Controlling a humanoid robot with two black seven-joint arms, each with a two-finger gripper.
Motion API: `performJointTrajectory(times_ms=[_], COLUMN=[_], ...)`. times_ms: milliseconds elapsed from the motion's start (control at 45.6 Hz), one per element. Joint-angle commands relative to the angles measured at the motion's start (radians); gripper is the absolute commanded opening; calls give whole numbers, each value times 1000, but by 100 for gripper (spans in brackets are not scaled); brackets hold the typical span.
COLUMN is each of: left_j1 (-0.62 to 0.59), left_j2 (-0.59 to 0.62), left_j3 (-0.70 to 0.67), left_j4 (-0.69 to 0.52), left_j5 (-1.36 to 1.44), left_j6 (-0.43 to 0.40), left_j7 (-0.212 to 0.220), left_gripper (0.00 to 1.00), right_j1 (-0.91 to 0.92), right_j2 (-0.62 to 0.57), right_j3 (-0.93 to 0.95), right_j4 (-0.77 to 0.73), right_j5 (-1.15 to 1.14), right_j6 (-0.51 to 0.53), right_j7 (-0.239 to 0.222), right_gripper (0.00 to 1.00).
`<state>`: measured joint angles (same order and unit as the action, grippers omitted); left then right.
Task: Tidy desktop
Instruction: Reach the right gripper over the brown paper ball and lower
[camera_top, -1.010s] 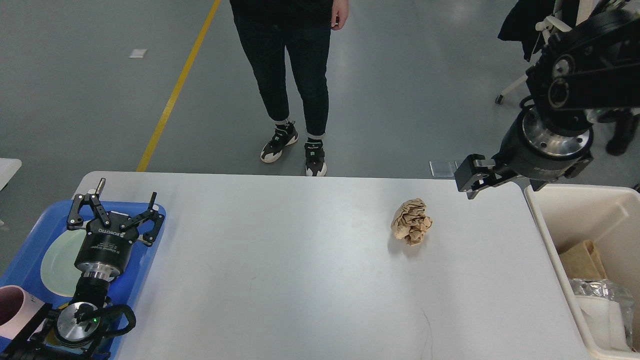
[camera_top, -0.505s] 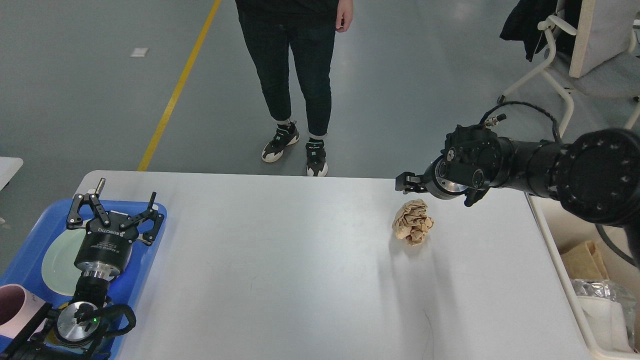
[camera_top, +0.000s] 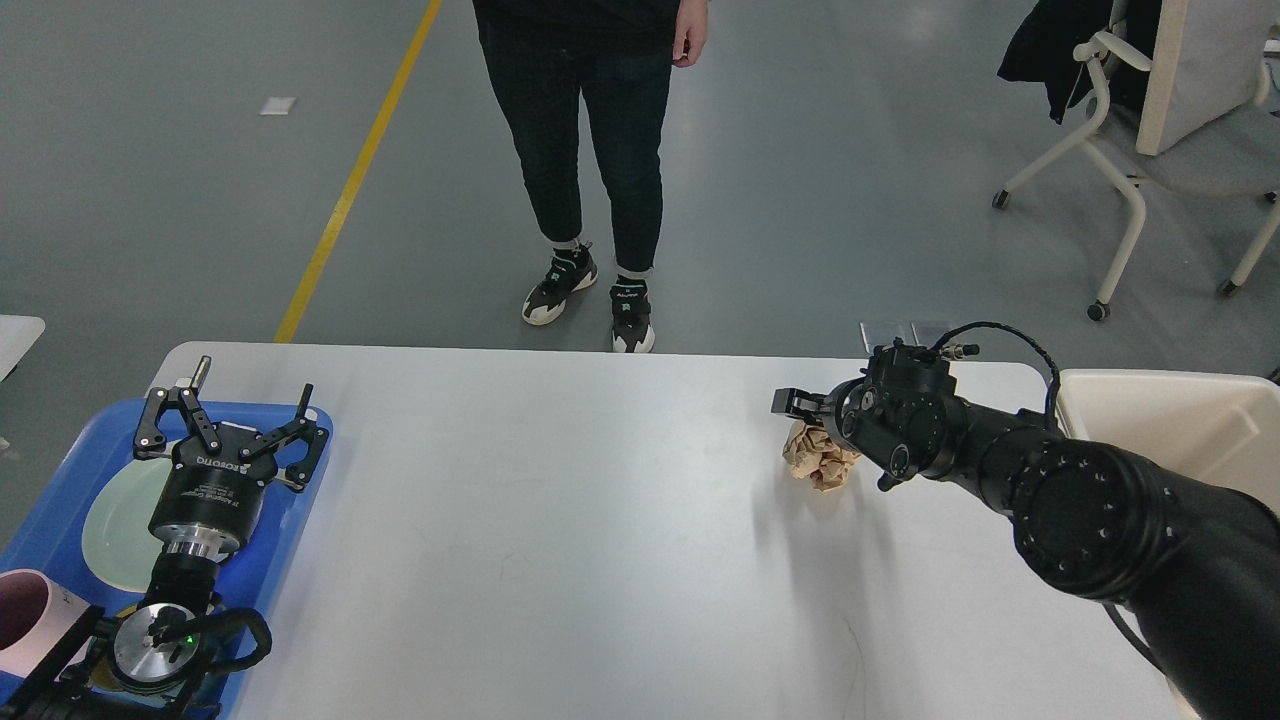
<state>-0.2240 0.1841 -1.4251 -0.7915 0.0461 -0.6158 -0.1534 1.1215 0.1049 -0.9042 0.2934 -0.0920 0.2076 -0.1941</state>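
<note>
At the far left, a blue tray (camera_top: 300, 500) is seen lying over the left edge of the white bench (camera_top: 560, 520), with a pale green plate (camera_top: 115, 520) in it and a pink cup (camera_top: 25, 615) at its near corner. Above this tray the left gripper (camera_top: 232, 428) is held, and its jaws are spread wide with nothing between them. The middle of the bench is bare except for faint scuffs. Beyond the far edge, a person in dark trousers and sneakers (camera_top: 585, 180) is seen standing on the grey floor, beside a yellow line (camera_top: 355, 170). Further to the right, a crumpled ball of brown paper (camera_top: 818, 455) is lying on the bench, near its far edge. The right gripper (camera_top: 795, 403) is placed just over the top of this paper; it is seen end-on and dark, so it cannot be told how far its jaws are open or whether the paper is touched. At the right edge, a cream bin (camera_top: 1170, 415) is standing beside the bench, and a white chair (camera_top: 1150, 150) is seen behind it.
</note>
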Motion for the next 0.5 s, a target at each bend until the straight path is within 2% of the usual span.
performJointTrajectory(times_ms=[0, 483], left_j1=[0, 0], left_j2=[0, 0], left_j3=[0, 0], left_j4=[0, 0], left_j5=[0, 0], left_j6=[-1, 1], left_j7=[0, 0], left_gripper=[97, 97], right_j1=[-11, -80], right_j2=[18, 38], right_j3=[1, 4], right_j4=[-14, -60], right_j5=[-6, -72], right_j6=[-43, -103], right_j7=[1, 2], right_gripper=[100, 100])
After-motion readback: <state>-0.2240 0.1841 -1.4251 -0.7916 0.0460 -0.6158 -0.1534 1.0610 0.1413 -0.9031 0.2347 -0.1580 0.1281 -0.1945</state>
